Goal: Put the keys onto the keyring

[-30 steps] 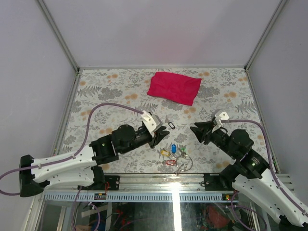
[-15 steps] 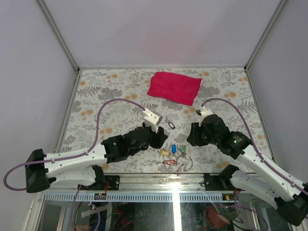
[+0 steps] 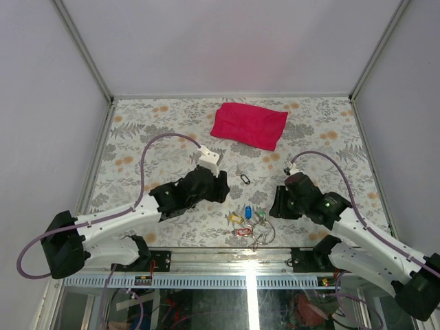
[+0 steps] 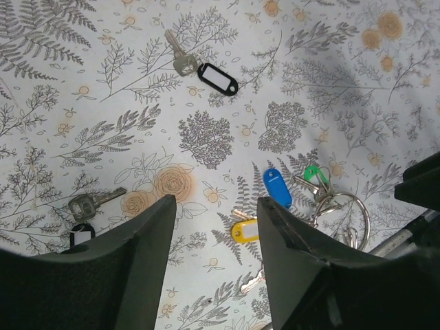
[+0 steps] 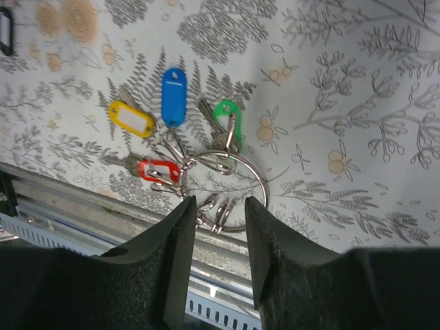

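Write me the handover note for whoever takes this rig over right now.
Left claw: open, empty.
Right claw: open, empty, over the keyring.
Keys with blue tag, yellow tag, green tag and red tag bunch at the ring; which are threaded is unclear.
One black-tag key and a second black-tag key lie apart, off the ring.
Left to do: thread those.

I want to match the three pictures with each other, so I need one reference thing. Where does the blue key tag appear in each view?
Top external: the blue key tag lies below the centre of the picture.
Left wrist: the blue key tag lies right of centre.
Right wrist: the blue key tag lies in the upper left part.
Shared landmark: the green tag, close on its right in every view.
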### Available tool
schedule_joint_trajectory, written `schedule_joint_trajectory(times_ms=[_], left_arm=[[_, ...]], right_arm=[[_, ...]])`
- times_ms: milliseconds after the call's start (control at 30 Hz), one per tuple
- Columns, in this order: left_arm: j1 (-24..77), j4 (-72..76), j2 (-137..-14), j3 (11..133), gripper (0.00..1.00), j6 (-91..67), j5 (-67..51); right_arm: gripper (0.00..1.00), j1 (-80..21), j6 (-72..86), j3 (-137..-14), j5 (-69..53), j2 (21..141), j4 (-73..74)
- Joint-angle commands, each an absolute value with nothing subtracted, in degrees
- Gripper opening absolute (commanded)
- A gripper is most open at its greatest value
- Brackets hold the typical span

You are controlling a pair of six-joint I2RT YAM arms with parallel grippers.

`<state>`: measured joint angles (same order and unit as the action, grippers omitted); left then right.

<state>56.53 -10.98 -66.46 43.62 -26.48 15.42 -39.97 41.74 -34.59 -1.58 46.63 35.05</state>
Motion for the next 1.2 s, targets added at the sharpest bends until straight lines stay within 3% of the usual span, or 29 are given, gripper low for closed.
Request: schedule_joint_trajectory(times_ms=[0,433,1167], left_arm=[[53.5,-8.8,-68.8,45.6,0.53,-23.8,11.2],[50.5,-11.7,-72.4,52.1,0.53,-16.2,8.7],[50.6,-11.5,-71.1,51.8,0.52,-16.2,7.3]], right_arm=[[0.40,-42.3,47.5,-36.1,1.7,49.8,39.8],[0.34,-60.0,65.3,-34.6,11.1,58.1,40.1],[0.27,-62.1,68.6,-31.2,9.9,63.5,35.0]])
